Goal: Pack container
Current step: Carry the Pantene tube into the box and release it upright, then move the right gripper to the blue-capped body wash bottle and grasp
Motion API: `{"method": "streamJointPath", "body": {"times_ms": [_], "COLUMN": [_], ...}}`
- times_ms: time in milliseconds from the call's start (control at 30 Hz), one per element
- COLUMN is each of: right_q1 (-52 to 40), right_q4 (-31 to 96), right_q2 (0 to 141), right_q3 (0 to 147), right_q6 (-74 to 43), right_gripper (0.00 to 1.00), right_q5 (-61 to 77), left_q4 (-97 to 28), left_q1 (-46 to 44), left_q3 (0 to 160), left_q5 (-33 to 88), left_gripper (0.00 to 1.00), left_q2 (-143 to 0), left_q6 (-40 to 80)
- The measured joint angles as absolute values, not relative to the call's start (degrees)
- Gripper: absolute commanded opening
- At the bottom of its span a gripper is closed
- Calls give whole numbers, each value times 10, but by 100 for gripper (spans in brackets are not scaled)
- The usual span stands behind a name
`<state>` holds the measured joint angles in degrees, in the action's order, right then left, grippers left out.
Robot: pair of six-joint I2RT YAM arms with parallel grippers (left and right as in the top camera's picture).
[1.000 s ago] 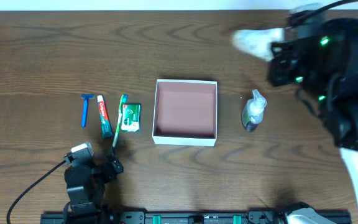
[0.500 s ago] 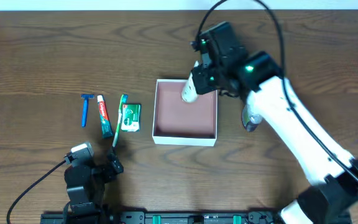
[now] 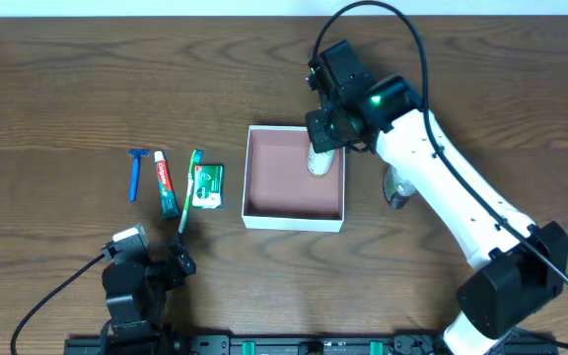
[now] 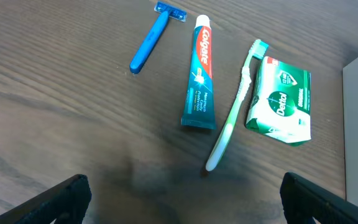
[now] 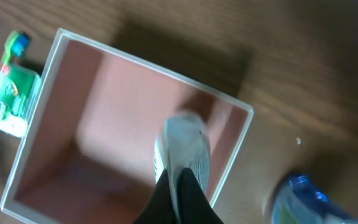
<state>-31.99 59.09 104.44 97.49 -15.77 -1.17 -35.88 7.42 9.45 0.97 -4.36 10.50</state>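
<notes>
Overhead: right jaws clenched on white item [image 3: 319, 164] at right wall of container [image 3: 294, 220], left half bare.

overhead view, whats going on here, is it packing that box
Yes. The right gripper holds a small white item inside the container, by its far right corner. The left gripper is open, holding nothing. A razor, toothpaste, toothbrush and soap pack lie unpacked left of the container; a bottle stands to its right.
</notes>
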Motion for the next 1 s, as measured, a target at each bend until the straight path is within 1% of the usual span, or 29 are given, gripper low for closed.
{"method": "streamJointPath", "body": {"times_ms": [33, 67, 100, 133, 167, 267, 300, 400, 433, 533, 633, 767, 833, 1000], "right_q1": [-320, -320, -320, -320, -320, -320, -319, -319, -319, -318, -310, -272, -240, -169], "right_q4": [592, 593, 593, 592, 592, 593, 593, 593, 593, 595, 600, 622, 645, 687], "right_q2": [1045, 1045, 1045, 1045, 1045, 1046, 1045, 1040, 1037, 1001, 931, 848, 824, 832], "right_q3": [975, 975, 976, 976, 976, 976, 976, 976, 976, 975, 975, 978, 982, 964], "right_q6": [-158, -158, -158, -161, -160, -159, -159, -154, -152, -148, -146, -145, -145, -146], "right_gripper": [1, 4, 16, 26, 33, 49, 52, 68, 70, 76, 80, 80, 77, 77], "right_q5": [-13, -17, -24, -29, -37, -54, -58, -71, -75, -95, -119, -143, -149, -105], "left_q4": [-359, -359, -359, -359, -359, -359, -359, -359, -359, -359, -359, -359, -359, -359], "left_q1": [74, 74, 74, 74, 74, 74, 74, 74, 74, 74, 74, 74, 74, 74], "left_q3": [95, 95, 95, 95, 95, 95, 95, 95, 95, 95, 95, 95, 95, 95], "left_q5": [10, 10, 10, 10, 10, 10, 10, 10, 10, 10, 10, 10, 10, 10], "left_gripper": [98, 98, 98, 98, 98, 98, 98, 98, 98, 98, 98, 98, 98, 98], "left_q2": [-44, -44, -44, -44, -44, -44, -44, -44, -44, -44, -44, -44, -44, -44], "left_q6": [105, 105, 105, 105, 105, 105, 105, 105, 105, 105, 105, 105, 105, 105]}}
